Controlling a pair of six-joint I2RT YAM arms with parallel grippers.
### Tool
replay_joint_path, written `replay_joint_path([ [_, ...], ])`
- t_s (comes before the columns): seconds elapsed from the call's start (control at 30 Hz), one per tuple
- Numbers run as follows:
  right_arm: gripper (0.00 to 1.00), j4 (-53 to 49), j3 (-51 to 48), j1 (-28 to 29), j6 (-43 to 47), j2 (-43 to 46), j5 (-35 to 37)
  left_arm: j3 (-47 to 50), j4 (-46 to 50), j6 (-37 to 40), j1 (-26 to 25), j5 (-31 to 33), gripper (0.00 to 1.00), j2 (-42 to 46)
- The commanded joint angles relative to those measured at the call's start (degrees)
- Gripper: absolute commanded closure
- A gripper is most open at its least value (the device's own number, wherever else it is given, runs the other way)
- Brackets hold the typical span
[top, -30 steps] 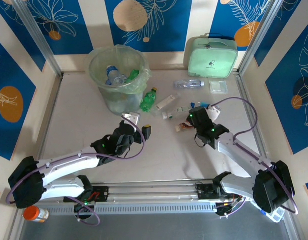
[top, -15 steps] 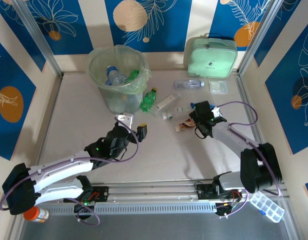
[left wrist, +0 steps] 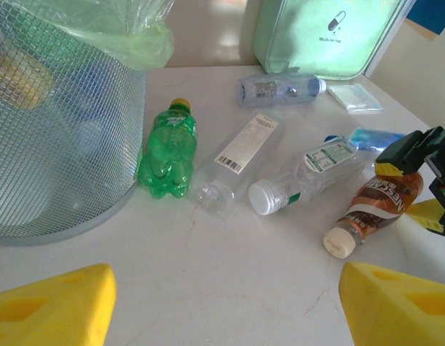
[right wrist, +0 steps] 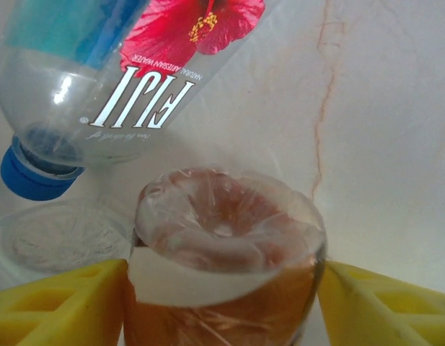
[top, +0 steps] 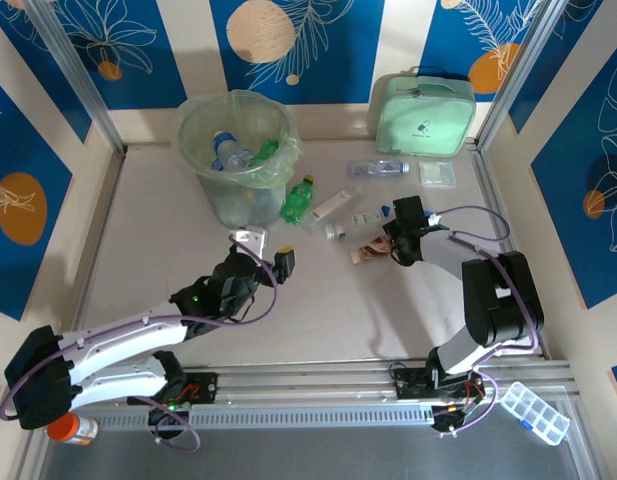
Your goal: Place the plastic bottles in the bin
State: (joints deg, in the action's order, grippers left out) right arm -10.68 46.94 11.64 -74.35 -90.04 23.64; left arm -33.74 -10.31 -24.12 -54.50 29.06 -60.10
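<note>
Pale, veined counter (top: 158,230), boxed in by blue leaf-print walls (top: 318,50). The right gripper (right wrist: 222,295) is closing around a brown shrink-wrapped bottle (left wrist: 373,205), with yellow pads at both its sides. A clear blue-capped bottle (right wrist: 114,65) lies just beyond. The left gripper (left wrist: 222,303) is spread wide, holding nothing. Ahead and to its left lies a lobed green bottle (left wrist: 166,148), just beside the mesh-walled, bag-lined bin (left wrist: 63,144).

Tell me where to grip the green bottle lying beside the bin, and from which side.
Take the green bottle across its upper body, just below the yellow cap, coming down from above with the left end effector. It lies on its side pointing away from that arm, and the bin wall seems closest at its base end.
</note>
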Motion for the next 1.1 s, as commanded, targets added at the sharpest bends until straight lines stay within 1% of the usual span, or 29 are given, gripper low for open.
replay_joint_path([
  [0.0,0.35,2.71,-0.17,-0.49,-1.02,-1.1,-2.52,-0.26,-1.38,-0.58,0.01,0.67,0.2,-0.37],
  [0.07,0.41,3.07,-0.76,-0.5,-1.39,-0.96,-2.83,-0.26,-1.38,-0.51,0.01,0.67,0.2,-0.37],
  [0.17,0.47,3.29,-1.81,-0.41,-1.56,0.61,-2.85,-0.28,-1.47,-0.36,0.01,0.5,0.19,-0.46],
  [0.33,0.49,1.9,-3.82,0.68,-0.77,6.4,-2.31,-0.58,-2.26,-0.13,0.01,-1.13,0.18,-1.81],
  [0.4,0.49,0.78,-4.46,1.86,0.5,9.77,-1.79,-0.4,-3.24,0.6,0.09,-3.49,0.15,-2.06],
  [0.5,0.49,-1.33,-4.62,4.7,3.9,15.14,-0.05,0.61,-6.81,2.17,0.25,-9.59,0.12,-3.0],
  [0.57,0.5,-0.87,-4.96,6.6,7.62,18.63,-0.7,1.07,-9.75,2.07,0.49,-14.47,0.1,-4.54],
  [0.63,0.51,0.14,-5.03,7.97,12.01,21.33,-3.41,1.13,-12.38,1.05,0.71,-19.16,0.08,-6.56],
  [0.77,0.51,4.4,-4.83,10.08,21.78,23.66,-12.94,-0.39,-16.1,-1.38,0.91,-28.74,0.06,-11.46],
  [0.93,0.51,7.14,-3.02,13.2,30.04,21.9,-25.24,-0.31,-20.34,-4.8,2.42,-34.05,0.05,-15.65],
  [1.07,0.51,14.04,-5.51,14.8,30.8,20.87,-30.39,0.74,-23.87,-6.42,2.5,-35.68,0.03,-16.6],
])
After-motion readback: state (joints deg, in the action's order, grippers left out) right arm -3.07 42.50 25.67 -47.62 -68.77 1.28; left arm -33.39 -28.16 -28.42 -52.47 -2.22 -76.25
